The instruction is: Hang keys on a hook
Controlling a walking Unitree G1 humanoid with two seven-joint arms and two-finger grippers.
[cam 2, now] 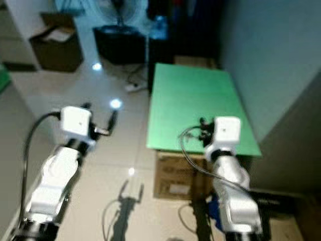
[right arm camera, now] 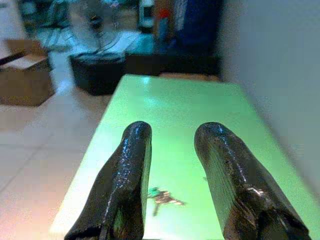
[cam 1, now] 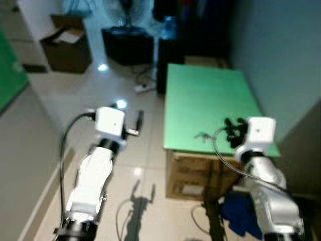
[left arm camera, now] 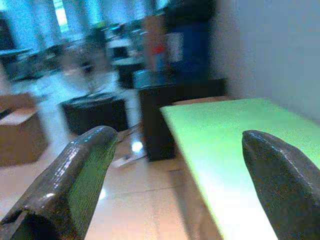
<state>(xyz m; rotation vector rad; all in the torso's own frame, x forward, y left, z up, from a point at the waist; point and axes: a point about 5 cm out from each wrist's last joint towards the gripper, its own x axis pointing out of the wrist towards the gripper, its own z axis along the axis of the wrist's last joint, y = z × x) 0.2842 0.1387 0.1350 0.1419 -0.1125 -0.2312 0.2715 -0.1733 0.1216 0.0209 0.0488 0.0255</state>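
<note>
The keys (right arm camera: 164, 197) lie on the green bench (cam 1: 200, 100) near its front edge. The right gripper (right arm camera: 172, 170) is still well above them, jaws parted, empty — reaching step; next, lower and pinch. The left gripper (left arm camera: 185, 175) is spread wide beside the bench.

Keys (right arm camera: 164, 197): a small bunch lying flat on the green table top (right arm camera: 175, 110), near its front edge, with what appears to be a green tag at one end; the blurred view leaves finer detail indistinct.
</note>
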